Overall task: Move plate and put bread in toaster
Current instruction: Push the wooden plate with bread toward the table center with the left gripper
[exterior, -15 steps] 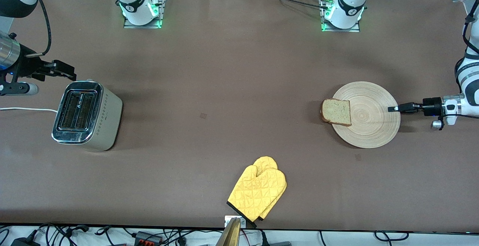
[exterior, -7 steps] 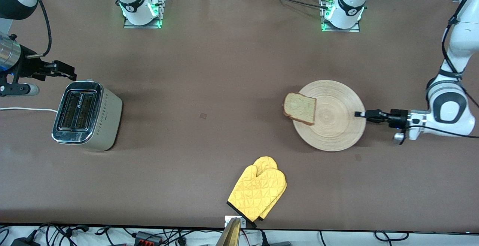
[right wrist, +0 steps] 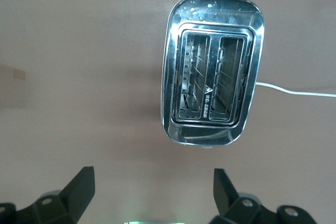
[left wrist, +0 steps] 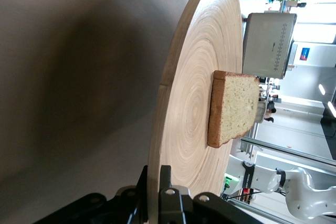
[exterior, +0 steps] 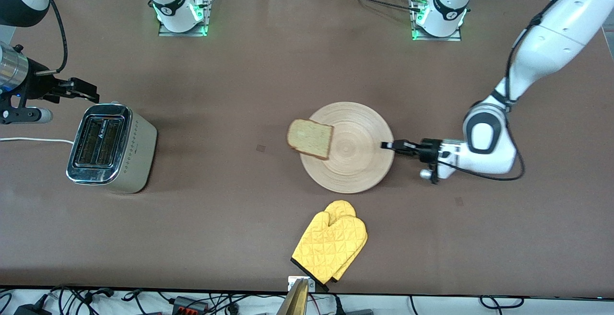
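The round tan plate (exterior: 360, 159) is held up over the middle of the table, with the bread (exterior: 310, 138) resting on its rim toward the toaster (exterior: 112, 148). My left gripper (exterior: 387, 145) is shut on the plate's rim at the side away from the toaster. In the left wrist view the plate (left wrist: 189, 108) sits pinched in my left gripper (left wrist: 155, 184), the bread (left wrist: 236, 108) lies on it and the toaster (left wrist: 268, 45) stands farther off. My right gripper (exterior: 84, 92) hangs open and empty over the table beside the toaster. In the right wrist view the toaster (right wrist: 212, 69) shows two empty slots past my right gripper (right wrist: 152, 187).
A yellow oven mitt (exterior: 331, 245) lies nearer the front camera than the plate, close to the table's front edge. The toaster's white cord (exterior: 33, 139) runs off the right arm's end of the table. Bare brown table lies between plate and toaster.
My left gripper has lifted the plate, with the bread on it, and carried it through the air toward the toaster. The right arm has not moved.
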Tool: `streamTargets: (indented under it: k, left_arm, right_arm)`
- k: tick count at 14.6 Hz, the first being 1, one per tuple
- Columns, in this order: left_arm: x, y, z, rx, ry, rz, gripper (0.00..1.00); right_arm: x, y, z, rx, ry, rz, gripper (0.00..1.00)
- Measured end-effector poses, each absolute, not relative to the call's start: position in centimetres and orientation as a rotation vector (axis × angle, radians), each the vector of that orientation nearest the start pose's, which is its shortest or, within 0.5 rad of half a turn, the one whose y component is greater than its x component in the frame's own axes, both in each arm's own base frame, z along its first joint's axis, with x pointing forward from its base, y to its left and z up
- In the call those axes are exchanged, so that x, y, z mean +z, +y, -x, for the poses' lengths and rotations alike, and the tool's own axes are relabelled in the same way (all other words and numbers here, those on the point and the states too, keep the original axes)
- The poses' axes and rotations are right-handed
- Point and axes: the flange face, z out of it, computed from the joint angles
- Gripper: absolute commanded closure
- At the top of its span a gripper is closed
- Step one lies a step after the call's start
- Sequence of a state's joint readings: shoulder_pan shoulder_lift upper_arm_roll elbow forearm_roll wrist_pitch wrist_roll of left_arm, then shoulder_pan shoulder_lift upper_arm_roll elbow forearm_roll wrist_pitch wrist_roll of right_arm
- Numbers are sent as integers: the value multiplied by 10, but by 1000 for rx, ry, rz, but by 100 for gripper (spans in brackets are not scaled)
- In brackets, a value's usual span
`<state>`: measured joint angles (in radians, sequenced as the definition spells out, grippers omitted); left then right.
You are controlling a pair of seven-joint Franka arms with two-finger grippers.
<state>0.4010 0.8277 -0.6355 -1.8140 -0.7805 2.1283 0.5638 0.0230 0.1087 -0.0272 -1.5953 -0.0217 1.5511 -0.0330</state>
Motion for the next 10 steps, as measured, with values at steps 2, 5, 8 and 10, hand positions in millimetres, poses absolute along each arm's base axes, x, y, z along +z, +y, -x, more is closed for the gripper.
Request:
streamTargets:
  k: [2, 5, 8, 10]
  left_arm:
    - [151, -205, -589, -260, -119, -2049, 99]
    - [135, -265, -570, -258, -65, -2047, 99]
    - [122, -316, -550, -272, -42, -2034, 98]
    - [117, -320, -548, -274, -44, -2048, 95]
  right_arm:
    - [550, -4, -578, 247, -47, 3153, 0]
    - [549, -4, -578, 250, -47, 3153, 0]
    - [549, -4, -577, 257, -48, 3152, 0]
    - [549, -3, -577, 265, -51, 3151, 0]
